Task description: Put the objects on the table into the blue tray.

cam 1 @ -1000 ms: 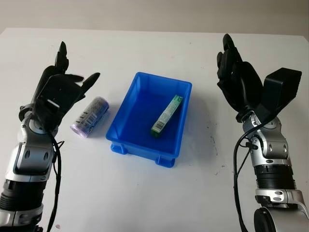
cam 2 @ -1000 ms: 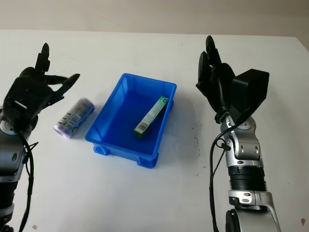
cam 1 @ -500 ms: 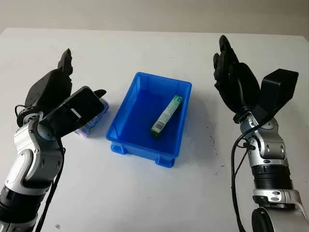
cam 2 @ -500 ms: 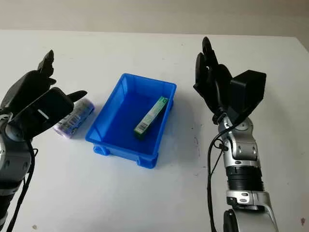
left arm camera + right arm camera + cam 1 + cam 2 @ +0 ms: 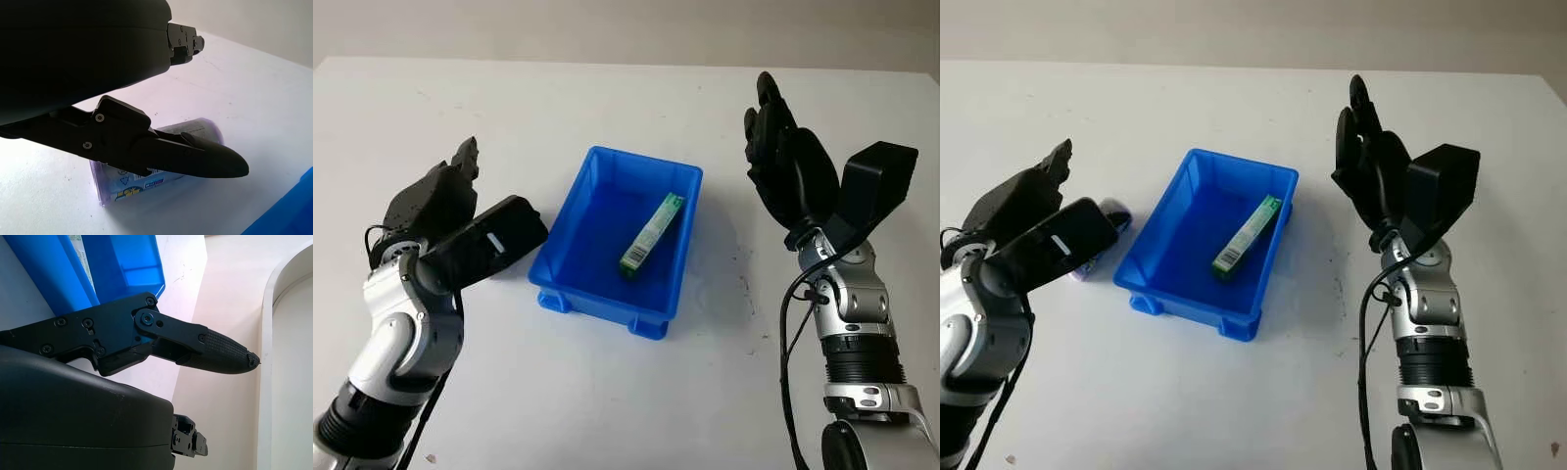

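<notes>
A purple cylindrical packet (image 5: 203, 129) lies on its side on the white table, left of the blue tray (image 5: 604, 290). My left hand (image 5: 445, 201) is down over the packet and hides most of it in the head views; one end peeks out (image 5: 1114, 209). In the left wrist view one finger (image 5: 195, 156) reaches across just above the packet, and the hand is open with nothing held. A green and white box (image 5: 652, 232) lies inside the tray. My right hand (image 5: 783, 162) is open and raised to the right of the tray.
The white table (image 5: 607, 392) spreads all around the tray, with bare surface in front and behind. A few small dark specks (image 5: 744, 284) mark it to the right of the tray. The table's far edge meets a pale wall.
My left hand has turned over and come down towards the table, covering the purple packet that lay in plain sight before. The right hand has barely shifted.
</notes>
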